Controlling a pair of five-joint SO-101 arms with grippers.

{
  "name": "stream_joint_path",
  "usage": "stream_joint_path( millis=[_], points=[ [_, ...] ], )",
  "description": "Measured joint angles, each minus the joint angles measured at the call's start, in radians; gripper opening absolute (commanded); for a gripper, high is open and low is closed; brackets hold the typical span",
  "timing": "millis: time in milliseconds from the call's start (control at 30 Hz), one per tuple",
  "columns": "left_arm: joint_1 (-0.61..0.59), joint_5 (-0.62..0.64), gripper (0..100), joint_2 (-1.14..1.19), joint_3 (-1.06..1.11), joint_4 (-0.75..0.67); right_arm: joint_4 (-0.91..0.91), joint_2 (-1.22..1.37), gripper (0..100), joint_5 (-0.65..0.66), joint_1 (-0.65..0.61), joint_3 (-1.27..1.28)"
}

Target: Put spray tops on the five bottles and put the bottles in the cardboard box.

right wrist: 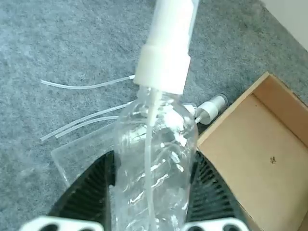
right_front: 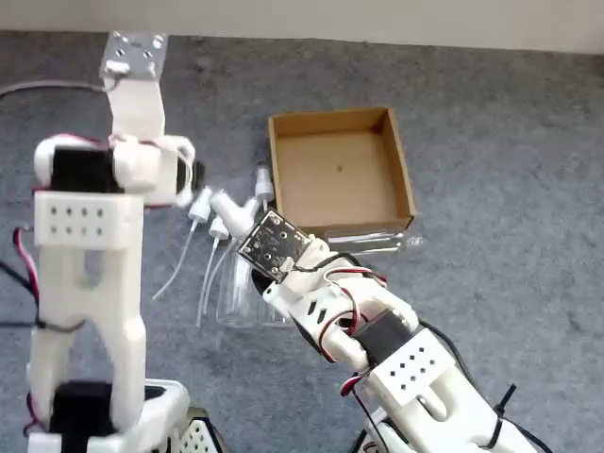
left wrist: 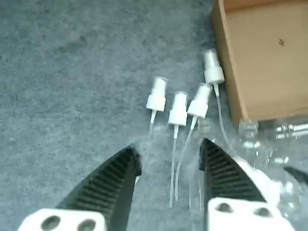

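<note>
Your right gripper [right wrist: 153,161] is clamped round 1 clear bottle [right wrist: 159,130], spray top [right wrist: 166,53] on its neck, just outside the cardboard box [right wrist: 260,139]. It looks light, thin-walled and slippery, so squeeze mid-body gently. Your left gripper [left wrist: 168,149] gapes empty above 4 loose tops [left wrist: 177,109] beside the box.

White plastic arms [right_front: 85,283] with black servos [right_front: 80,170], red and black cables [right_front: 332,330], ribbed black fingers [left wrist: 113,185], small screw holes
</note>
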Motion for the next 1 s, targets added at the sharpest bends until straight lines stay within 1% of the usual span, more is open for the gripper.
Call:
stream_joint_path(
  millis=[100,300,400,500,567,700,767,867,1000],
  points=[
    [0.035,0.0,17,-0.112,0.121,-0.012,0.0,0.0,0.4,0.0,0.0,0.0],
    [0.117,-0.006,17,-0.275,0.388,-0.123,0.0,0.0,0.4,0.0,0.002,0.0],
    [0.158,-0.009,17,-0.33,0.453,-0.135,0.0,0.0,0.4,0.0,0.002,0.0],
    [0.166,-0.009,17,-0.387,0.463,-0.135,0.0,0.0,0.4,0.0,0.002,0.0],
    [0.147,-0.009,17,-0.427,0.463,-0.144,0.0,0.0,0.4,0.0,0.002,0.0],
    [0.034,-0.009,17,-0.479,0.431,-0.16,0.0,0.0,0.4,0.0,0.0,0.0],
    [0.0,-0.006,17,-0.482,0.397,-0.187,0.0,0.0,0.4,0.0,0.0,0.0],
    [-0.006,-0.009,17,-0.459,0.376,-0.245,0.0,0.0,0.4,0.0,0.0,0.0],
    [-0.009,-0.009,17,-0.362,0.373,-0.264,0.0,0.0,0.4,0.0,0.0,0.0]
  ],
)
